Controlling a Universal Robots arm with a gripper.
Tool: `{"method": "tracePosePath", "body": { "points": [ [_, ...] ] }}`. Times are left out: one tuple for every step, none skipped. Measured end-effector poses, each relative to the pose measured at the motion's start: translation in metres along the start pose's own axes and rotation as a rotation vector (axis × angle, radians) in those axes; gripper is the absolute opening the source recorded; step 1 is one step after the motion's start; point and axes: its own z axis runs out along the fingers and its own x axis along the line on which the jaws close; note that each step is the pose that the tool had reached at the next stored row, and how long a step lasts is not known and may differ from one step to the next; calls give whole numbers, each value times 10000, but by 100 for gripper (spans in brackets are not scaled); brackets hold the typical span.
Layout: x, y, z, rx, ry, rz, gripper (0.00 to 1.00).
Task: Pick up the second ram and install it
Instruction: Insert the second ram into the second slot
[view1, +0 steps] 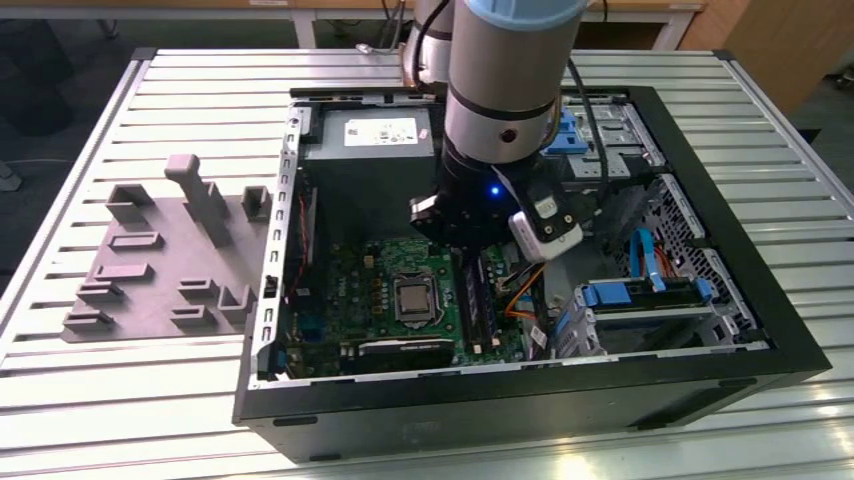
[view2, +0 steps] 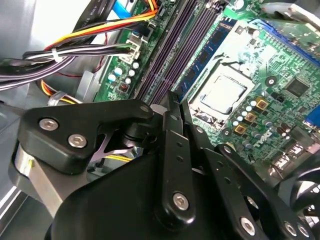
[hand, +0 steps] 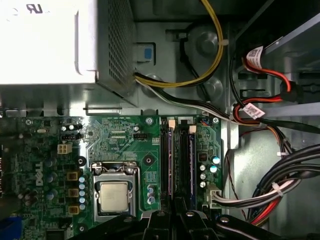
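Gripper (view2: 175, 100) clenched on second ram (view2: 207, 50), prob. edge-down, long axis along slots.

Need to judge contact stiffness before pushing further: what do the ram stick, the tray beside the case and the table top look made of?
The ram stick: blue circuit board, matt, carrying dark chips. The tray: grey moulded plastic, dull, with one-piece upright pegs. The table top: probably aluminium, ribbed slats with a pale sheen.

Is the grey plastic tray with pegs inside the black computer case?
No, the grey plastic tray lies on the slatted table, beside the black computer case.
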Motion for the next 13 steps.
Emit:
{"method": "tracePosePath", "body": {
  "points": [
    [-3,0,18,0,9,-1,14],
    [-3,0,33,-1,17,0,14],
    [-3,0,34,1,17,0,14],
    [-2,0,34,1,18,1,14],
    [-2,0,34,2,19,1,14],
    [-2,0,34,1,18,1,14],
    [-3,0,34,1,18,0,14],
    [-3,0,39,-2,17,0,14],
    [-3,1,49,-8,17,-5,14],
    [-3,0,60,-10,20,-35,14],
    [-5,-1,75,-12,23,-62,14],
    [-7,-3,94,-13,24,-67,14],
    [-7,-5,108,-14,24,-66,14]
  ]
}}
